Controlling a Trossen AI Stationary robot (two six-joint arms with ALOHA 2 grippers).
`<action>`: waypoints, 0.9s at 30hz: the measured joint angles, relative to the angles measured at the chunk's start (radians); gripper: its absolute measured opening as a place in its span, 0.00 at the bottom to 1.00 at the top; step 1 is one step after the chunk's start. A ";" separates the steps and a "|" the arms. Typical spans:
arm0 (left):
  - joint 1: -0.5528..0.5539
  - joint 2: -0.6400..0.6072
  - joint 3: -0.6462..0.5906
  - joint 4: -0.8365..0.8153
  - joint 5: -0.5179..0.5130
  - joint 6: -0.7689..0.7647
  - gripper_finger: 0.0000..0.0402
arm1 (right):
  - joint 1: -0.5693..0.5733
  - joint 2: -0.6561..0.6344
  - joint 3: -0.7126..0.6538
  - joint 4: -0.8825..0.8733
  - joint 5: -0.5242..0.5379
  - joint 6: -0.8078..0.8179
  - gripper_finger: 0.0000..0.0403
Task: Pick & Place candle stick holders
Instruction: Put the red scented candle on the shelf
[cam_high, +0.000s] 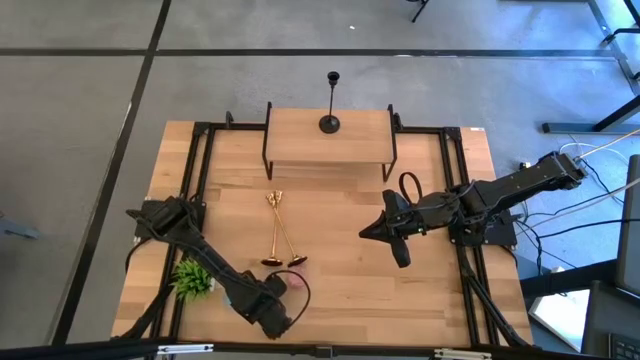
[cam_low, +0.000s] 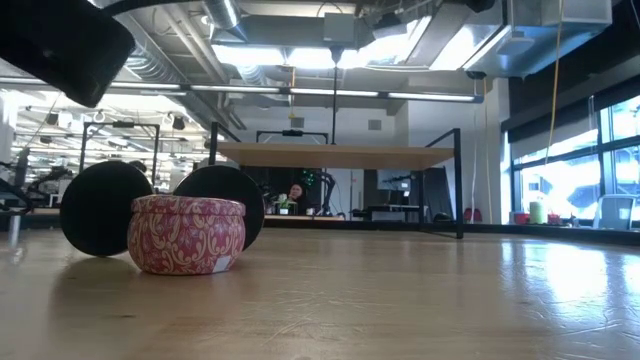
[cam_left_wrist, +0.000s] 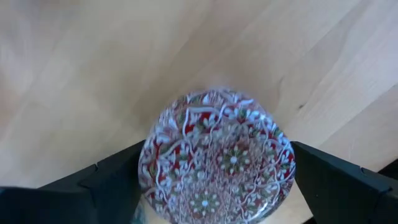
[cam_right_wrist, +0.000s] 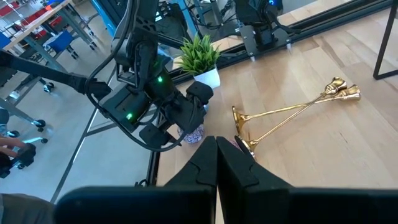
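A black candle stick holder (cam_high: 331, 105) stands upright on its round base on a raised wooden shelf (cam_high: 300, 140) at the table's far side. Two gold candle stick holders (cam_high: 279, 232) lie crossed on the table, their bases (cam_low: 222, 200) toward the near edge. Just beside those bases stands a small pink patterned tin (cam_low: 187, 233). My left gripper (cam_left_wrist: 217, 177) hangs open around a second patterned tin, pointing down, one finger (cam_left_wrist: 106, 183) on either side of the lid (cam_left_wrist: 217, 152) and apart from it. My right gripper (cam_right_wrist: 216, 149) is shut and empty, raised over the table's right half.
A small green plant in a white pot (cam_high: 193, 278) stands near the table's front left corner, close to my left arm. Black frame rails (cam_high: 200, 180) run along both sides of the table. Bare wood lies between the gold candle stick holders and my right gripper (cam_high: 368, 233).
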 joint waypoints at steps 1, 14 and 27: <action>0.000 0.000 0.000 0.000 0.000 0.007 0.92 | 0.000 0.000 0.000 0.000 0.000 0.000 0.00; 0.002 0.000 0.000 -0.006 0.007 0.012 0.79 | 0.000 0.000 0.000 0.000 0.000 0.000 0.00; 0.006 -0.027 0.000 -0.018 0.050 0.012 0.73 | 0.000 0.000 0.000 0.000 -0.001 0.000 0.00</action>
